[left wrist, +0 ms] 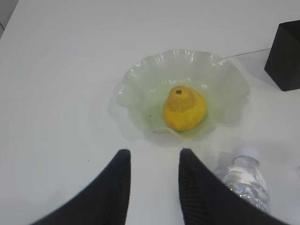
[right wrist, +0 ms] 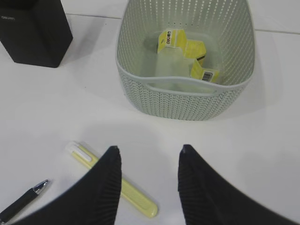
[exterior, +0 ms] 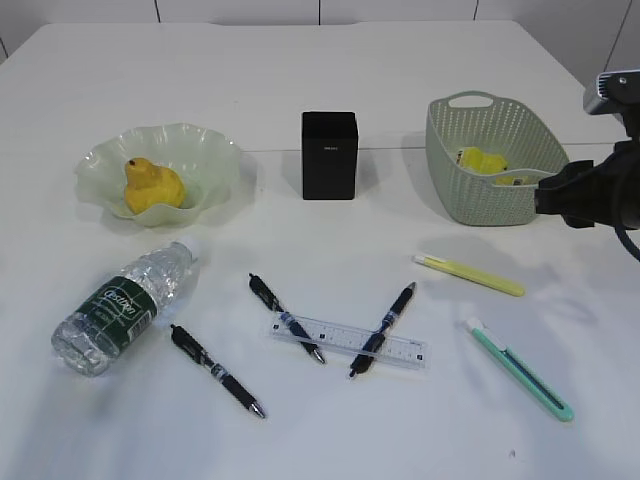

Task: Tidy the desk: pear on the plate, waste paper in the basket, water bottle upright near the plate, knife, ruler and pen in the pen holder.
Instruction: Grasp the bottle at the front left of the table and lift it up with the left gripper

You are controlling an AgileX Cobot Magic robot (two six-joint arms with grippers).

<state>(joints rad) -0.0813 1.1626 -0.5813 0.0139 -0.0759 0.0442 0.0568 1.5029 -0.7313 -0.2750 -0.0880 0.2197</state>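
1. The pear [exterior: 152, 186] sits in the plate [exterior: 215, 160] at upper left of the exterior frame, and the waste paper [right wrist: 183, 50] lies in the basket [exterior: 452, 180] at upper right. Those two steps look done.
2. The water bottle [exterior: 122, 308] lies on its side at lower left. Its long axis runs diagonally, with the cap pointing up-right toward the plate. It is the likely next job.
3. In the left wrist view the left claw [left wrist: 152, 161] hangs partly open and empty. The bottle's cap end is just to its lower right, so this arm is much the nearer.
4. The right claw [right wrist: 147, 157] is also partly open and empty. It hovers in front of the basket, above a yellow pen [right wrist: 112, 186].
5. Three black pens, the ruler [exterior: 348, 342] and the green knife [exterior: 522, 369] lie spread across the lower middle and right, with the pen holder [exterior: 329, 155] at upper centre.
6. The surface [exterior: 400, 70] is plain white; little of the room shows.
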